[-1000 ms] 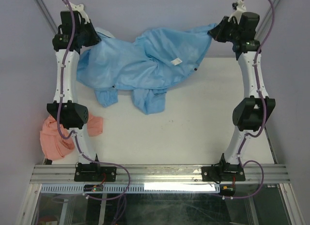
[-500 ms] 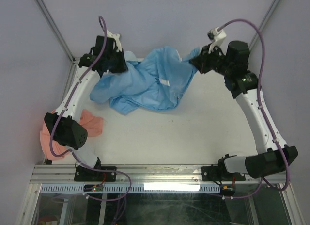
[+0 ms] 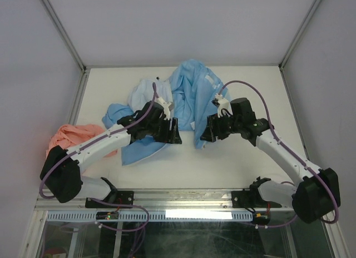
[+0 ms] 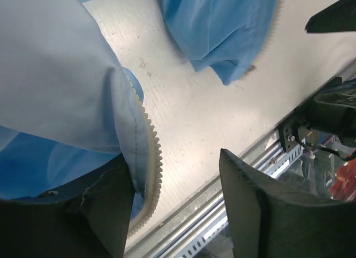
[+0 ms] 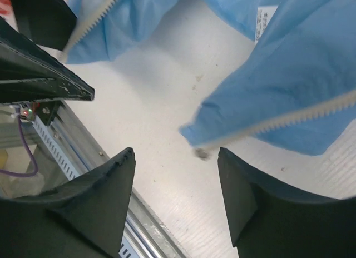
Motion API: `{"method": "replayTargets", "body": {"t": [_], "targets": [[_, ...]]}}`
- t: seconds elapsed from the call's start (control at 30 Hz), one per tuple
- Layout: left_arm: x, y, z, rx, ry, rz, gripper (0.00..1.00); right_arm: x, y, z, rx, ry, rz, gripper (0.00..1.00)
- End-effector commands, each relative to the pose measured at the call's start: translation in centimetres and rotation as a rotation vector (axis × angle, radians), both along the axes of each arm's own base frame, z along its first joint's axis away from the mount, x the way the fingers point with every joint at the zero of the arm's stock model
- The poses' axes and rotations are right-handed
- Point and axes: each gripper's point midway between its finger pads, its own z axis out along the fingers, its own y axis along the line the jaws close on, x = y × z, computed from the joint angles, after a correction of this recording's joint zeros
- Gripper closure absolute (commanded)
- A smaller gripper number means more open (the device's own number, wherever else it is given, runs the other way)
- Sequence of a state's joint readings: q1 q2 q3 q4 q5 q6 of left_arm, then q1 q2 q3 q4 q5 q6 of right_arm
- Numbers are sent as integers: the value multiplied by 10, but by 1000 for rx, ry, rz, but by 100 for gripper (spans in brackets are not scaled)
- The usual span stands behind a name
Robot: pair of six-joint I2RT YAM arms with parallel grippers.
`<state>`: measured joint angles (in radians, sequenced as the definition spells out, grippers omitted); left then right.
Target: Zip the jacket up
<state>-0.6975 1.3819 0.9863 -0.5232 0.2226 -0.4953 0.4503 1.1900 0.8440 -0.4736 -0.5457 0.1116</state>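
Observation:
The light blue jacket [image 3: 192, 88] lies crumpled mid-table, its paler lining turned up at the left. My left gripper [image 3: 173, 133] hovers low over its front left edge, and my right gripper [image 3: 202, 137] over its front right corner. In the left wrist view the jacket [image 4: 55, 74] droops beside the left gripper [image 4: 173, 155], whose jaws stand wide apart; the white zipper teeth [image 4: 153, 158] brush one finger [image 4: 105, 213]. In the right wrist view the right gripper [image 5: 176, 151] is open, with a jacket [image 5: 295, 74] corner and its zipper [image 5: 289, 120] end just past the fingertips.
A salmon-pink garment [image 3: 67, 138] lies bunched at the table's left edge beside the left arm. An aluminium rail [image 3: 183, 198] runs along the near edge under both bases. Bare white tabletop [image 3: 183, 169] lies between the jacket and the rail.
Both arms swung from high at the back down towards the front middle, dragging the jacket with them. Both grippers went from shut on the jacket to open, and the fabric dropped.

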Motion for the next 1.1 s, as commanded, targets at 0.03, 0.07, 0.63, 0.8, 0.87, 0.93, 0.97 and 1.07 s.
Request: {"method": "replayTargets", "body": {"t": [0.03,0.07,0.63,0.8,0.87,0.93,0.97,1.07], "targets": [[0,-9,70,-188,-155,-4,32,7,-8,69,73,-188,-90,21],[5,-3,82,-178,-197,15,28,14,-14,76,62,-213,-131,16],[154,99,147,2,-426,325,2,241,-127,62,287,-133,-648,2],[220,133,116,54,-314,409,1,304,-124,11,312,-22,-639,1],[239,135,99,59,-273,408,1,318,-117,-10,329,9,-613,1],[254,134,77,68,-222,399,1,327,-104,-23,369,31,-556,1],[260,132,67,68,-194,391,1,328,-91,-24,400,41,-502,1],[268,123,39,54,-130,354,1,327,-58,-26,450,58,-371,1]]}}
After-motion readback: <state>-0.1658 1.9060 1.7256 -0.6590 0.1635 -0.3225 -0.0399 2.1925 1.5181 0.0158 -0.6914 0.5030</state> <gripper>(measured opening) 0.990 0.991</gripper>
